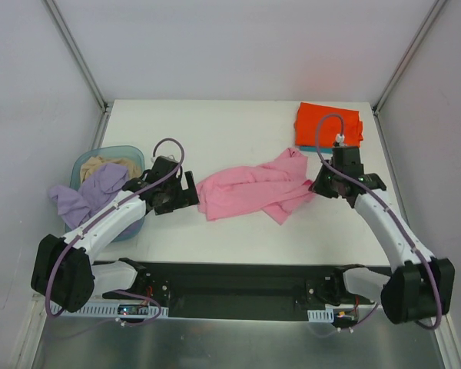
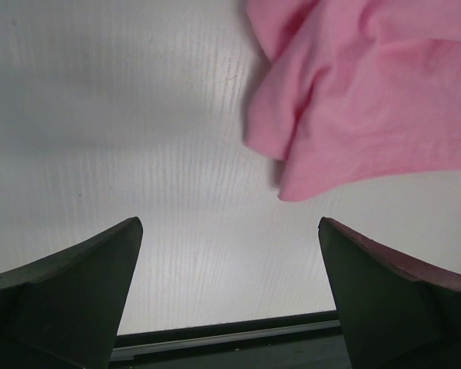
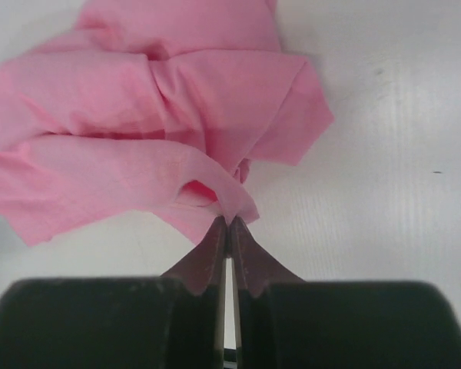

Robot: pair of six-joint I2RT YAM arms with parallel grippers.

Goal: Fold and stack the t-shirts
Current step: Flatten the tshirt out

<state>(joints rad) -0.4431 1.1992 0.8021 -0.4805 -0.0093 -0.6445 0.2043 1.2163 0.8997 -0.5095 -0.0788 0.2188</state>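
At the left edge of the flat white table (image 1: 215, 138) stands a round light-blue plastic basket (image 1: 84, 163). A pale lavender soft cloth t-shirt (image 1: 92, 192) spills over its left rim, and a bit of beige cloth (image 1: 114, 164) shows inside it. Just right of the basket, the left gripper (image 1: 186, 188) hangs low over bare table with its jaws spread as wide as they go and nothing between them. The nearest fold of the bright pink soft cloth t-shirt (image 1: 253, 192) lies just beyond its fingertips, apart from them. That shirt lies crumpled in a loose heap across the middle of the table, between the two arms. It looks light and limp, so it should sag and drag rather than hold any shape. The best places to take it are probably a hem or a sleeve edge, one at each end, so it can be pulled flat. At the heap's right end, the right gripper (image 3: 229, 223) has its jaws pressed together on a thin fold of the pink cloth, pinched at the very tips. At the far right corner of the table an orange-red cloth t-shirt (image 1: 328, 123) lies folded flat, with a strip of teal cloth (image 1: 307, 147) showing under its near edge.
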